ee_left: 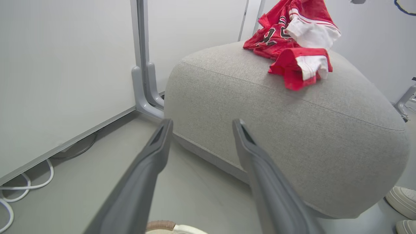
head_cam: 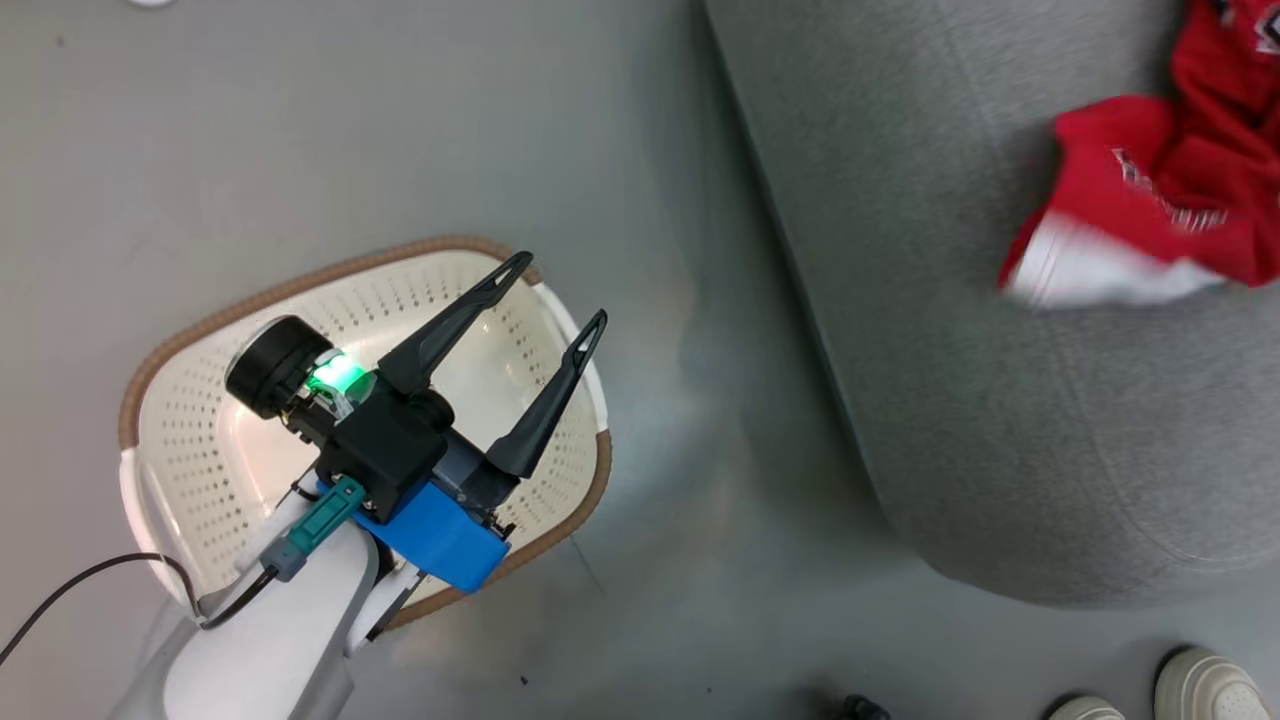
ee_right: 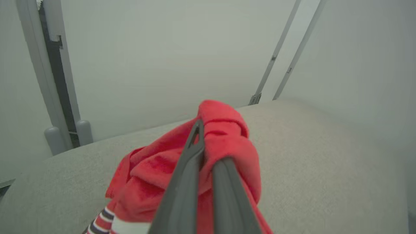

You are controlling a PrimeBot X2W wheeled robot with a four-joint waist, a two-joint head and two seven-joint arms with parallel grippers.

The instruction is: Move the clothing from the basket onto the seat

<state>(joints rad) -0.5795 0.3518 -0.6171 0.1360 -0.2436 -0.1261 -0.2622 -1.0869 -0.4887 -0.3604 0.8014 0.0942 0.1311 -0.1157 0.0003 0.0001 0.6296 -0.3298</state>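
The cream basket [head_cam: 200, 430] with a brown rim stands on the floor at lower left; what shows of its inside is bare. My left gripper [head_cam: 560, 287] hangs open above it with nothing between its fingers. In the left wrist view the left gripper [ee_left: 201, 122] points at the grey seat [ee_left: 276, 123], and the basket rim [ee_left: 161, 225] shows at the bottom edge. Red clothing [head_cam: 1150, 190] with white panels lies bunched on the seat [head_cam: 1000, 420]; a dark number shows on this clothing [ee_left: 286, 35]. My right gripper [ee_right: 208, 143] is shut on red clothing [ee_right: 156, 172] just above the seat [ee_right: 325, 169].
A person's pale shoes [head_cam: 1205, 685] stand on the floor by the seat's near corner, the same shoes [ee_left: 403, 198] appearing in the left wrist view. White partition walls with a grey post [ee_left: 143, 81] rise behind the seat. White cables [ee_left: 19, 188] lie along the wall's foot.
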